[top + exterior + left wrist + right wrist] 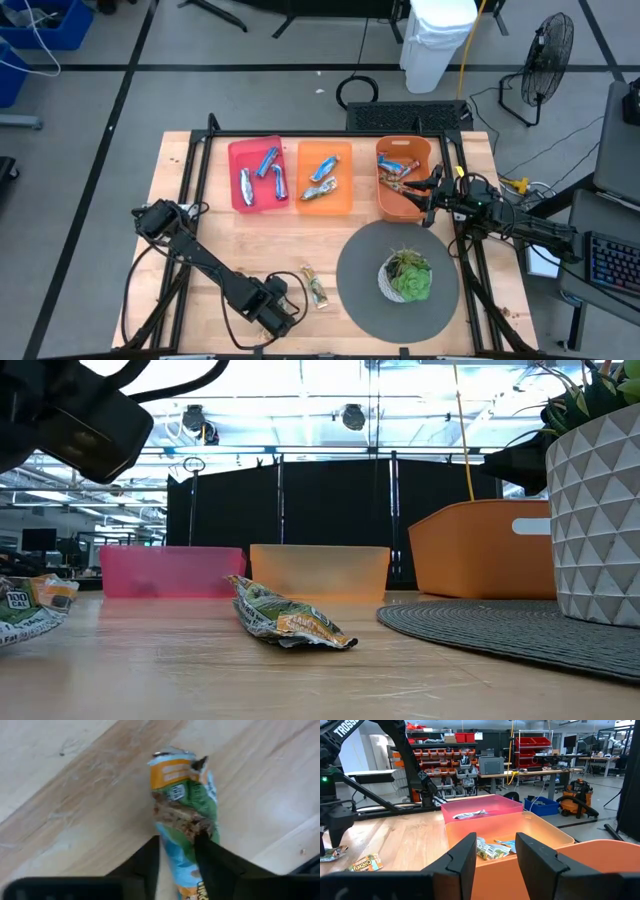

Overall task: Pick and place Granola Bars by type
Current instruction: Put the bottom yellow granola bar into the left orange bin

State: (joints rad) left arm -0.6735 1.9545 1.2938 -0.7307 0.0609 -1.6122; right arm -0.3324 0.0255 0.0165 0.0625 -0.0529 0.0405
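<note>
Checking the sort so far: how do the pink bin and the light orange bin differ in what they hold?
The pink bin holds three bars in blue and silver wrappers; the light orange bin holds two, one mostly blue, one green and silver. The pink bin's bars lie spread across it; the light orange bin's bars lie close together. Both bins are shallow, translucent and side by side at the table's far edge.

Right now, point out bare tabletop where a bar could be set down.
Free: wood left of the pink bin, and between bins and round mat. Crowded: near edge, where left gripper works over two green bars.
</note>
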